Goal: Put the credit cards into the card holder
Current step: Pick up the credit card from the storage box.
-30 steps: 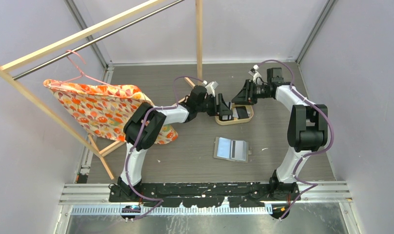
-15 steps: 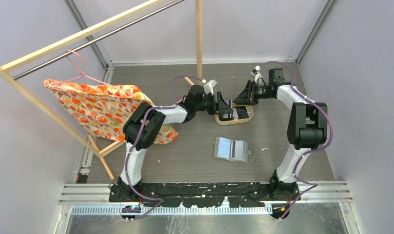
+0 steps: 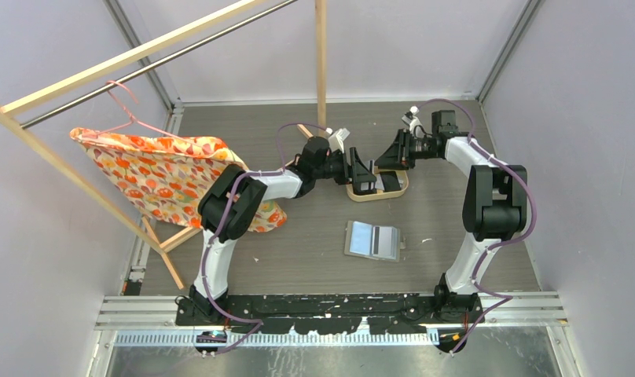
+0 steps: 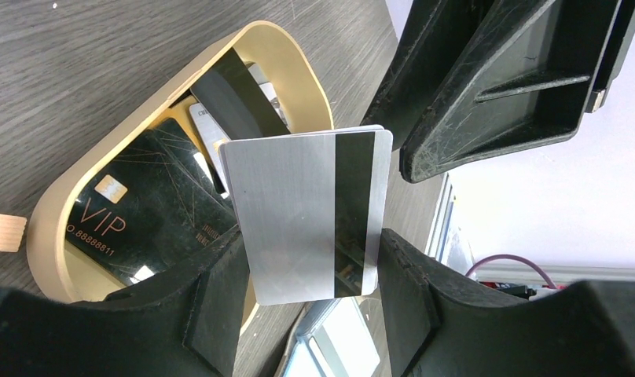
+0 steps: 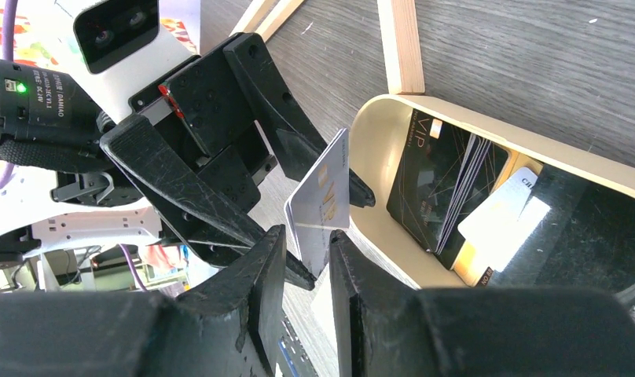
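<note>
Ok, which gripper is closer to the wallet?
Left. The left gripper, holding a card, is at the tray edge nearest the wallet; the right gripper is over the tray's far side.

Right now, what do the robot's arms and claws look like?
The left arm and right arm have black joints and white link shells, with purple cables running along them. The left claw and right claw are scratched black plastic with two wedge-shaped fingers.

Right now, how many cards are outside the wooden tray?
At least 2: the silver card, clamped in the left claw by the tray, and a striped card in the card holder. The open card holder may hide others.
</note>
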`<state>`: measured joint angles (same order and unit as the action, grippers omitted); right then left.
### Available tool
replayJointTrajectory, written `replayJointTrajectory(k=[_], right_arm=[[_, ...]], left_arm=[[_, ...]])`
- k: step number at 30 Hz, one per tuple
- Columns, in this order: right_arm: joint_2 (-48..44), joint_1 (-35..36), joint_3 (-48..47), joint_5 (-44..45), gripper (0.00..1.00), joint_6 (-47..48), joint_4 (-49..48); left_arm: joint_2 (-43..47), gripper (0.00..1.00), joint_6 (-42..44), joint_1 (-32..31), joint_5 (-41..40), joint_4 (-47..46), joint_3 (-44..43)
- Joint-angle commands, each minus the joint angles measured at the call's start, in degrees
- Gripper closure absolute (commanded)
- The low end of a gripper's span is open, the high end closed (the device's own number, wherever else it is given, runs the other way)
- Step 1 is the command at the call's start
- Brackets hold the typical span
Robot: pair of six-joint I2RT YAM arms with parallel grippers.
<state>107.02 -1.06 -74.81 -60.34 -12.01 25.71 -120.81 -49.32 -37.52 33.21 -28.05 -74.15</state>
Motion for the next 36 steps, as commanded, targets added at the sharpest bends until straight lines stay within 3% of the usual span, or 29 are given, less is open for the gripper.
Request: replayJointTrajectory(k=[1,26,36], right_arm=[[0.1,0.5,-2.0,-0.9,0.68,-0.2,-0.8],[0.8,0.8,-2.9,2.7,0.7,1.3,2.1],[-0.3,0.8,-2.4,0.2,0.69,1.0,0.6]], left_arm=[[0.6,0.49,-0.3,0.2,1.5,-4.1,-0.2],[0.0,0.46,-1.9,0.3,2.5,-5.8,-0.2],[-0.5,0.46,-2.7,0.5,2.8,-6.0,-0.3]])
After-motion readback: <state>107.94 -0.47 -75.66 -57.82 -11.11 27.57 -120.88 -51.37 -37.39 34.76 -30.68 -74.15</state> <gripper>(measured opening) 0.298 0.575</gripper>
